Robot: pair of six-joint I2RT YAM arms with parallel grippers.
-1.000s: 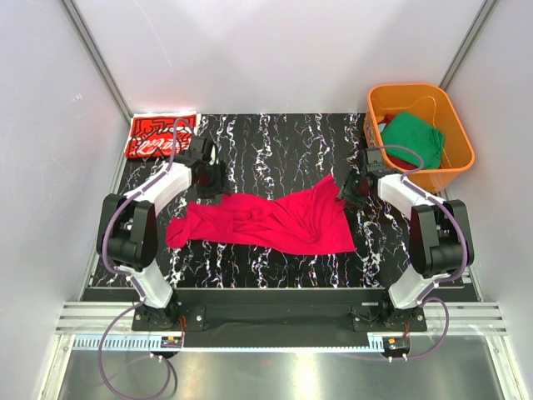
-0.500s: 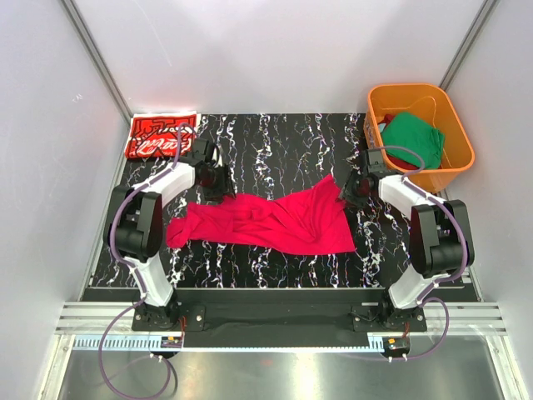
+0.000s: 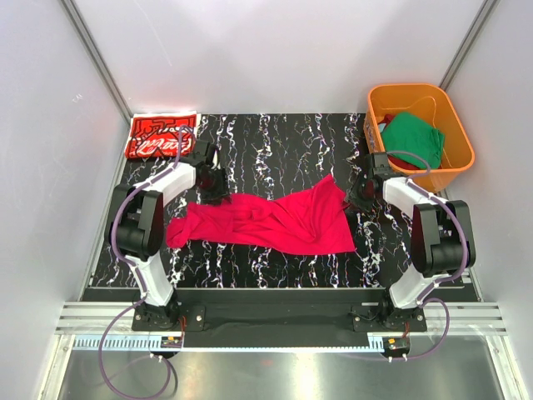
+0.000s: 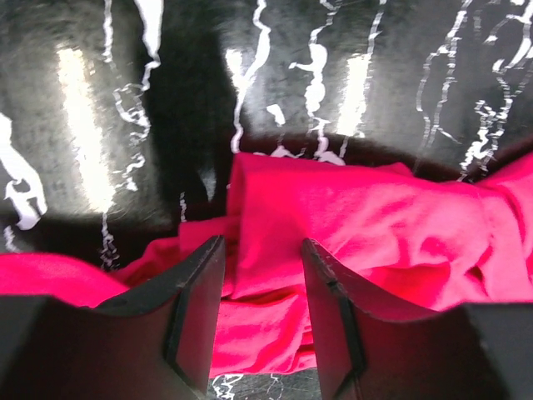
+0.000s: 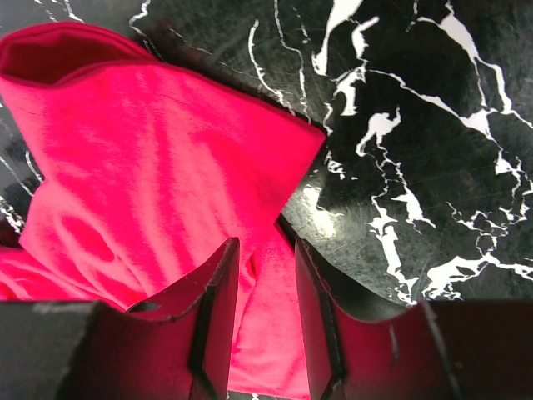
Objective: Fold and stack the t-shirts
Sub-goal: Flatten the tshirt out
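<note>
A plain crimson-red t-shirt (image 3: 266,221) lies crumpled across the middle of the black marbled table (image 3: 275,142). My left gripper (image 3: 218,190) is low over its far left edge. In the left wrist view the gripper (image 4: 262,243) stands open with the red cloth (image 4: 375,217) between and under the fingers. My right gripper (image 3: 356,196) is at the shirt's far right corner. It (image 5: 266,242) is open too, straddling a fold of the cloth (image 5: 150,150). A folded red t-shirt with white line print (image 3: 158,135) rests at the far left corner. A green t-shirt (image 3: 414,137) lies in the tub.
An orange plastic tub (image 3: 410,87) stands at the far right, beside the table's edge. Grey walls close in the left, right and back. The arms' bases are bolted to a rail at the near edge.
The left gripper has lowered over the shirt's far left edge and its jaws have narrowed. The right gripper has settled onto the shirt's corner and narrowed slightly. The shirts have not moved.
</note>
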